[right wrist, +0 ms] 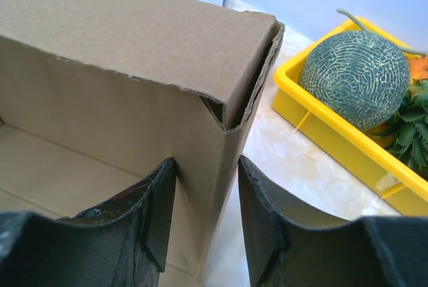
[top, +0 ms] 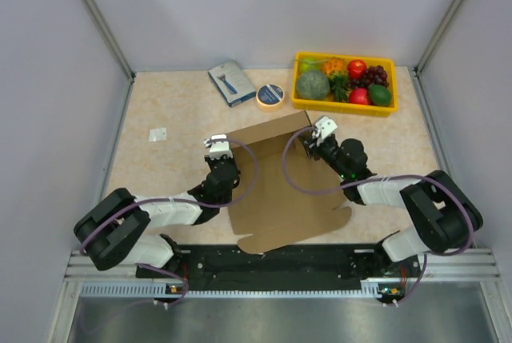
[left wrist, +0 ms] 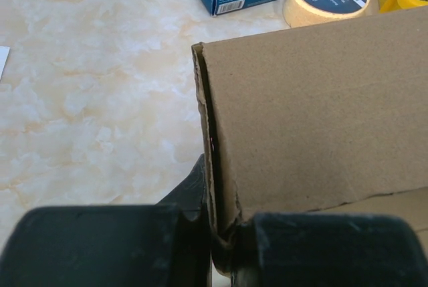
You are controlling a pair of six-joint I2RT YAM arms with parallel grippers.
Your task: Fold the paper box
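- The paper box (top: 280, 191) sits in the middle of the desk (top: 176, 111), between the two arms. The yellow fruit tray (top: 344, 106) is close behind it, at the back right of centre.
- The box's far long wall is standing. From both wrist views it looks doubled over on itself, with a rolled top edge.
- The left jaws are closed on the left end of that wall and pinch the cardboard right at the corner.
- The right jaws straddle the upright cardboard at the right-hand corner, one finger inside the box and one outside. I cannot tell whether they have a grip on it or only bracket it.
- The near half looks unfolded: the front panel and its tabs lie flat toward the arm bases.
- I'd say it is under halfway done. The side walls need setting firmly, then the near wall must be raised and the tabs tucked in.
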